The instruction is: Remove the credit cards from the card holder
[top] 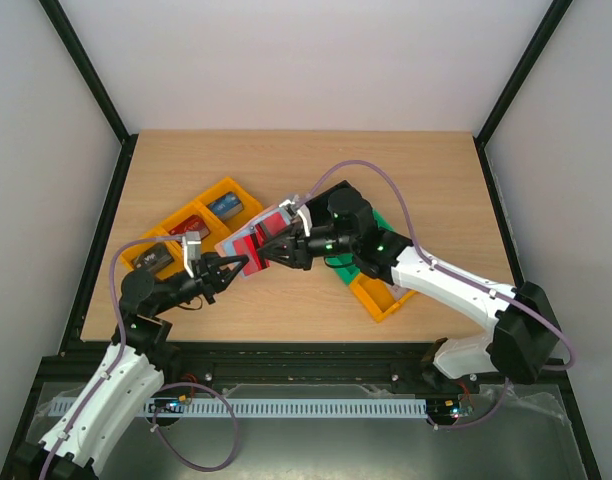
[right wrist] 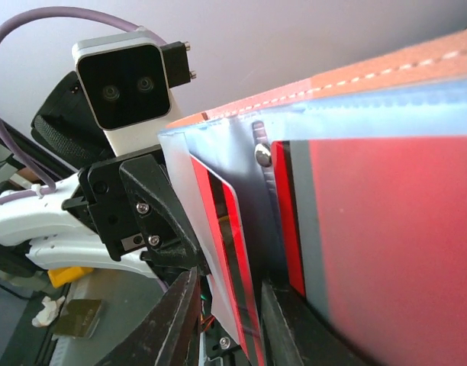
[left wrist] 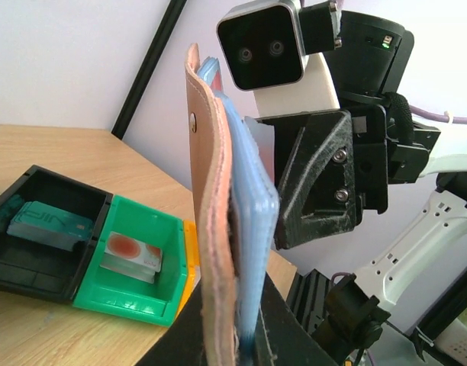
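Over wooden table [top: 406, 180], left claw [top: 227, 268] clamps card holder [left wrist: 210, 229] pointing outward; right claw [right wrist: 230, 328] narrowly straddles red card [right wrist: 227, 252].

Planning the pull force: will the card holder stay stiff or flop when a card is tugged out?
Likely bends some: the card holder curves along its brown cover while the left gripper pinches only its lower edge. Probably light, since that pinch holds it upright. The red card looks stiffer, its edge straight.

L end effector [top: 219, 272] clamped, pointing right | R end effector [top: 273, 250] jaws narrow, pointing left | tips nearly meeting
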